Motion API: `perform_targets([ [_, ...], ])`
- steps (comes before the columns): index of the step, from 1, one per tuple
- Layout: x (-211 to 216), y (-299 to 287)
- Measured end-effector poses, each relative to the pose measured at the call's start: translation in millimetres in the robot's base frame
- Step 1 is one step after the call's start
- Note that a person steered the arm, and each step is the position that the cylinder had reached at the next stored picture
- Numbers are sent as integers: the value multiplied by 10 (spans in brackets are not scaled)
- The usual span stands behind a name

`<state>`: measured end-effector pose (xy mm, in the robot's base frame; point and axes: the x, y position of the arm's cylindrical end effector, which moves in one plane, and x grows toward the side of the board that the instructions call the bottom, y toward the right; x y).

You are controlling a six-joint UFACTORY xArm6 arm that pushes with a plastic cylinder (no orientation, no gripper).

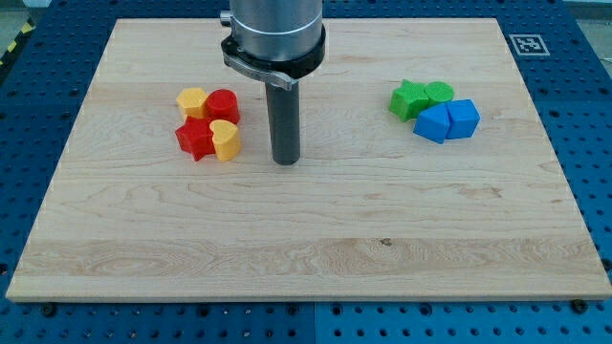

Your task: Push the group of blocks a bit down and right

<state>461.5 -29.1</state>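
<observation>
My tip (285, 161) rests on the wooden board (306, 248), just right of a cluster at the view's left. That cluster holds a yellow block (191, 100), a red round block (223, 105), a red star block (196, 139) and a yellow heart block (226, 139). The tip is about a block's width right of the yellow heart, not touching it. A second cluster at the view's right holds a green star block (409, 99), a green round block (440, 94), a blue block (433, 124) and a blue cube (463, 118).
The arm's grey body (275, 33) hangs over the board's top middle. The board lies on a blue perforated table (583, 115). A fiducial marker (524, 43) sits at the board's top right corner.
</observation>
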Motion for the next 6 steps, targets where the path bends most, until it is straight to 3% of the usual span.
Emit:
perform_targets([
  [2, -178, 0],
  [4, -1442, 275],
  [5, -1541, 923],
  [6, -1485, 1100],
])
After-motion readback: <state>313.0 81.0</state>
